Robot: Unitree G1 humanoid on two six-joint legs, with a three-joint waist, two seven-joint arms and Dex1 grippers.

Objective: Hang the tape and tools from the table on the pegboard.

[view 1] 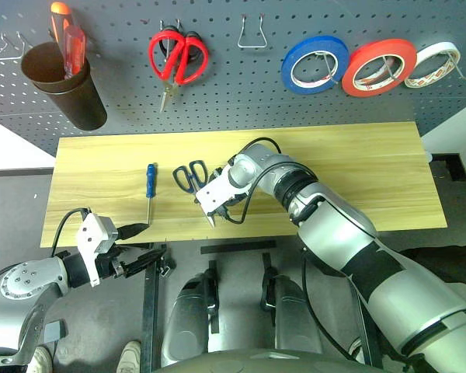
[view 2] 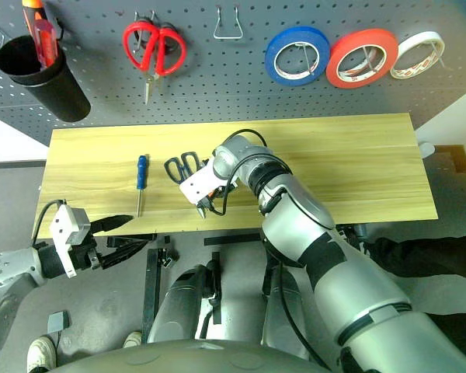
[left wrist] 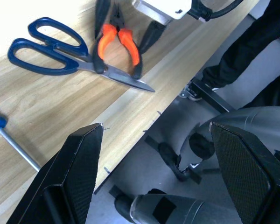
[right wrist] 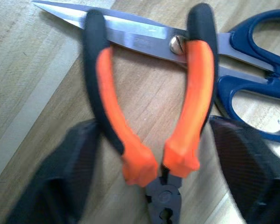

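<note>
The small pliers with orange-and-black handles point(right wrist: 149, 116) are lying between my right gripper point(right wrist: 154, 182) fingers, which are spread astride both handles, handles extending lengthwise away; my left gripper point(left wrist: 172, 172), spread, is hanging farther off.

The pliers point(right wrist: 154, 116) are cut off at the jaw tips by the frame edge; the scissors point(right wrist: 252, 88) are partly covered by their handles; the right end effector point(right wrist: 149, 182) is blurred.

Head stereo overhead, wrist cameras close
</note>
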